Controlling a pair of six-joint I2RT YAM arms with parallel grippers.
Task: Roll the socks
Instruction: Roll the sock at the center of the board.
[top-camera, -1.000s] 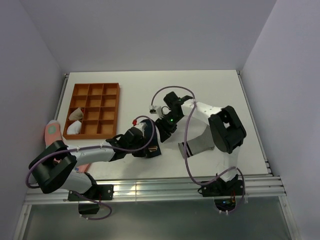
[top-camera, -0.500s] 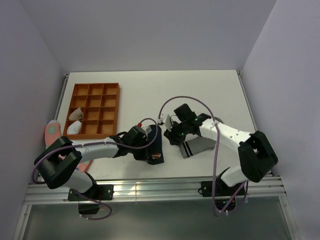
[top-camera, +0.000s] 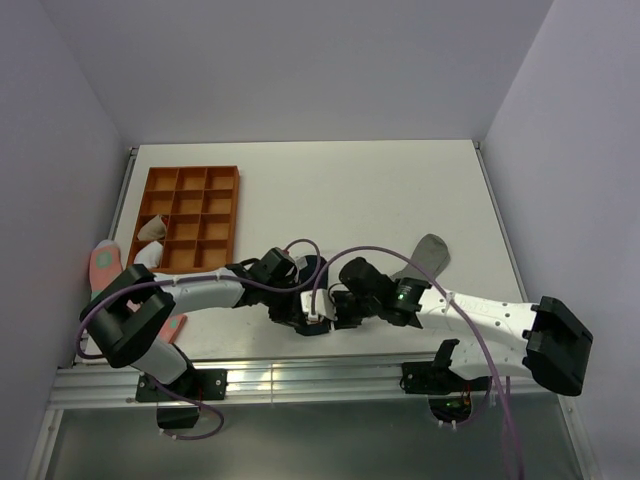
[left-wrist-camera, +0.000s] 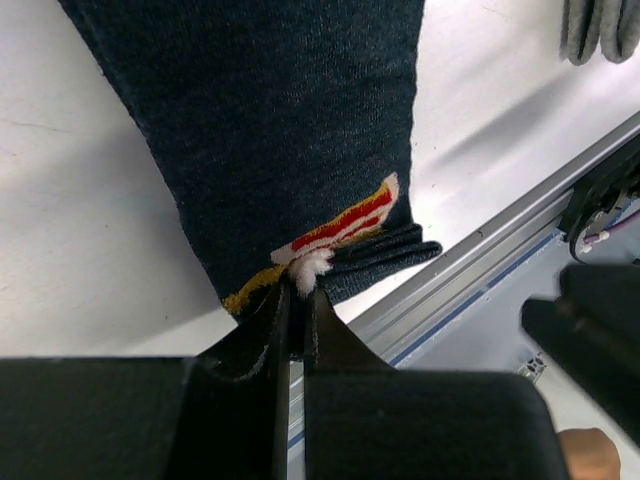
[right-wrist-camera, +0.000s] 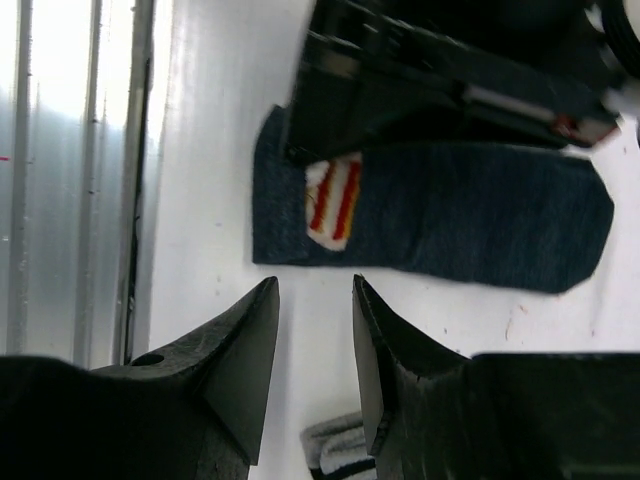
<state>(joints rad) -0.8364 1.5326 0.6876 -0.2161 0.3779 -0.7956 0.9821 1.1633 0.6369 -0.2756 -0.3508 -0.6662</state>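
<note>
**Right arm (top-camera: 480, 312) swings down to the near edge beside the left arm (top-camera: 200, 290)**

Since a second ago the right arm has swept from the middle of the worktop (top-camera: 300, 180) to lie low along its near edge, with its elbow far out to the right. That uncovers the toe end of the grey sock (top-camera: 430, 255), which lies flat right of centre. From above, the left arm stretches along the same edge. Both wrists sit close together over the navy sock (top-camera: 313, 272), near the middle of the near edge.

In the left wrist view, the left gripper (left-wrist-camera: 297, 290) is pinched tight on the navy sock's cuff end, right at the red-and-white patch (left-wrist-camera: 345, 222). The rest of the sock runs away flat.

In the right wrist view, the right gripper (right-wrist-camera: 315, 340) hovers over bare worktop just beside that patch end. Its fingers are modestly apart with nothing between them.

A tidy roll likely needs the right fingers to take the cuff edge alongside the left. The first turn then starts square and tight, provided the two sets of fingers do not knock together.
</note>
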